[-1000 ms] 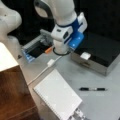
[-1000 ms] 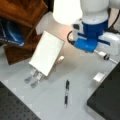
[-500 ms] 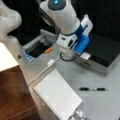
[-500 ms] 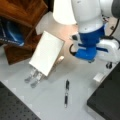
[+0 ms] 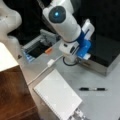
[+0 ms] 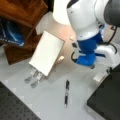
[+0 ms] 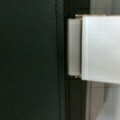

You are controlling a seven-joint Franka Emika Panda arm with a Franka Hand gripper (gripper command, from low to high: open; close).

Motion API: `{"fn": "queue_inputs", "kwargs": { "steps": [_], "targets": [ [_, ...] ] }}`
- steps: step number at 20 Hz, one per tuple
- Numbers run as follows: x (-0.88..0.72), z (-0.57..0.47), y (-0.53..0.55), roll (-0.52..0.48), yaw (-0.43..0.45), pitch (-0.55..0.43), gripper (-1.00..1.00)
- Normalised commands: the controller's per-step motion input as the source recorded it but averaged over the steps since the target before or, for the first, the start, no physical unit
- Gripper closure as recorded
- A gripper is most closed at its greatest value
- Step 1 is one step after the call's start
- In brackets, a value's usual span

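Note:
The white arm's blue wrist (image 5: 83, 43) hangs over the near edge of a black box (image 5: 106, 51). In one front view the gripper's fingers show, wide apart; the gripper (image 5: 85, 56) ends right at the box's metal rim, still well above the table. The wrist view shows a dark surface (image 7: 30, 60) filling the left and a white block (image 7: 100, 47) close on the right. A black pen (image 5: 92, 89) lies on the grey table in front of the box, also seen as the pen (image 6: 66, 93). Nothing is seen held.
A white notepad (image 5: 57, 96) lies tilted at the front, its clips (image 6: 33, 76) sticking out in a front view. An open grey box (image 5: 37, 47) with an orange item (image 5: 48, 50) stands at left. A white cable plug (image 5: 50, 62) crosses the table. Wooden furniture (image 6: 22, 10) stands behind.
The arm's blue wrist has sunk a little lower toward the black box's edge. The pen and notepad have not moved.

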Motion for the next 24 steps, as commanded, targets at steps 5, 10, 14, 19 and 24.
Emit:
{"fn": "queue_inputs", "kwargs": {
  "steps": [5,10,14,19,24],
  "targets": [
    [0.13,-0.18,-0.04,0.344,-0.004,-0.03,-1.0],
    [0.06,-0.08,-0.06,0.245,-0.011,-0.032,-1.0],
    [0.0,-0.08,-0.08,0.24,0.009,-0.037,-1.0],
    [-0.02,-0.16,-0.11,0.31,0.022,-0.072,-1.0],
    [-0.04,-0.25,-0.24,0.347,0.047,-0.062,-1.0]
  ]
}}
